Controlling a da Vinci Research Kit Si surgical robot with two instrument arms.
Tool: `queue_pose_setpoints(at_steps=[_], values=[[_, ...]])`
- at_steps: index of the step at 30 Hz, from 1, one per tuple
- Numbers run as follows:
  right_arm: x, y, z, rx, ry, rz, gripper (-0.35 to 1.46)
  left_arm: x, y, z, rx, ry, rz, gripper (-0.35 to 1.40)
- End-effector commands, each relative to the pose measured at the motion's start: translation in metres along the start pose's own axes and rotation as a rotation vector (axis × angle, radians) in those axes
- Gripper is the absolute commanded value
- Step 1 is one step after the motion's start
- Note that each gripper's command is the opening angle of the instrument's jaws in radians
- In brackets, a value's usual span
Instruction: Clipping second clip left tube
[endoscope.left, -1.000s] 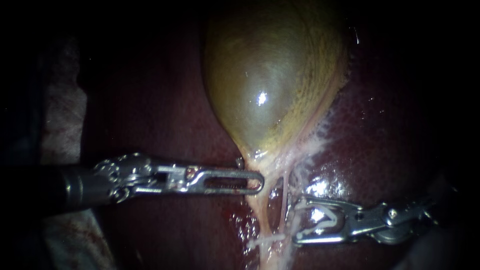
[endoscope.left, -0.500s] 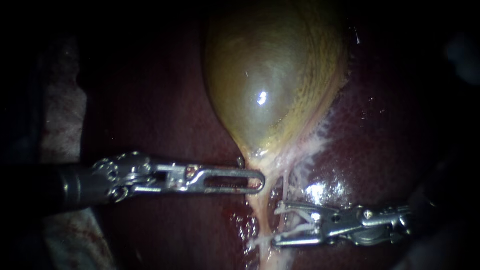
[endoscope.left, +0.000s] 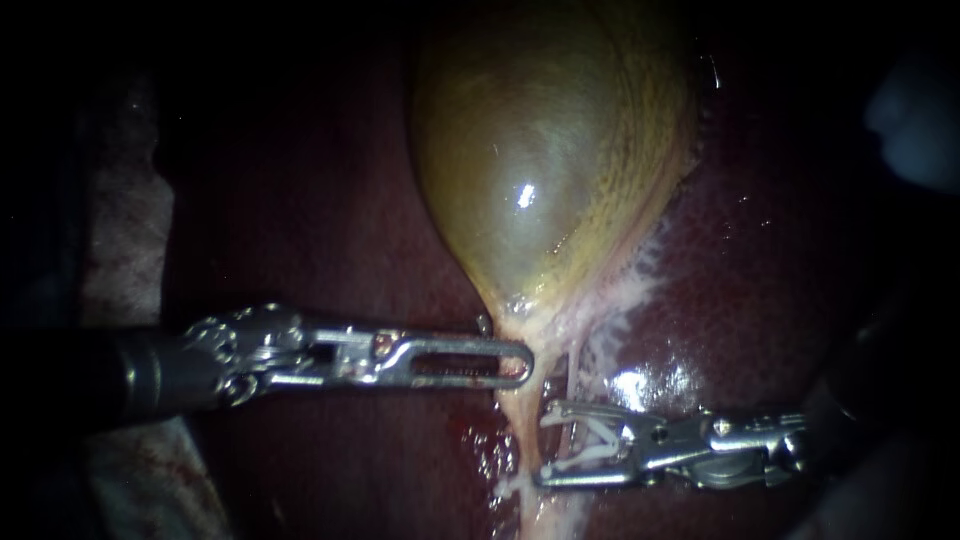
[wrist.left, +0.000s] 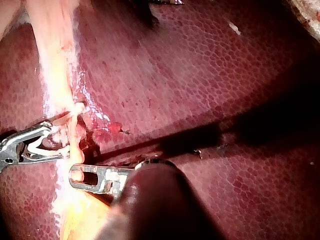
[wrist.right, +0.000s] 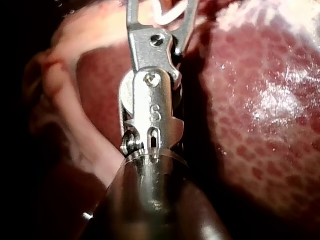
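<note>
Liver (endoscope.left: 780, 280) background, gallbladder (endoscope.left: 540, 170) above. My right instrument (endoscope.left: 545, 445), jaws holding a spread white clip (endoscope.left: 600, 435), has advanced to the left tube (endoscope.left: 515, 420) and seems almost placed for closure. My left instrument (endoscope.left: 525, 362) grips the gallbladder at its neck.

The left instrument (endoscope.left: 500, 362) is seen with a dark round shaft, a bright steel wrist set with small pins, and a long, flat, slotted tool. The right instrument (endoscope.left: 548, 445) is built alike: dark shaft, silver hinged wrist, round rivets, an engraved mark, a short forked tool.
</note>
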Motion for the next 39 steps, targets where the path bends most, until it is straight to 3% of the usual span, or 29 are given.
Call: queue_pose_setpoints(at_steps=[1, 20, 30, 39], values=[[-0.0002, 0.0001, 0.0002, 0.003, -0.004, 0.004, 0.58, 0.0, 0.0, 0.0, 0.001, 0.0, 0.0, -0.35], [-0.0028, 0.0012, 0.0023, 0.033, -0.02, 0.004, 0.57, 0.0001, 0.0004, -0.0001, 0.001, 0.0, -0.003, -0.35], [-0.0034, 0.0006, 0.0044, 0.065, -0.038, 0.028, 0.54, 0.0001, 0.0005, 0.0, 0.001, 0.0, -0.003, -0.35], [-0.0046, 0.001, 0.006, 0.095, -0.043, 0.028, 0.51, 0.0001, 0.0005, 0.0, -0.001, -0.002, -0.003, -0.35]])
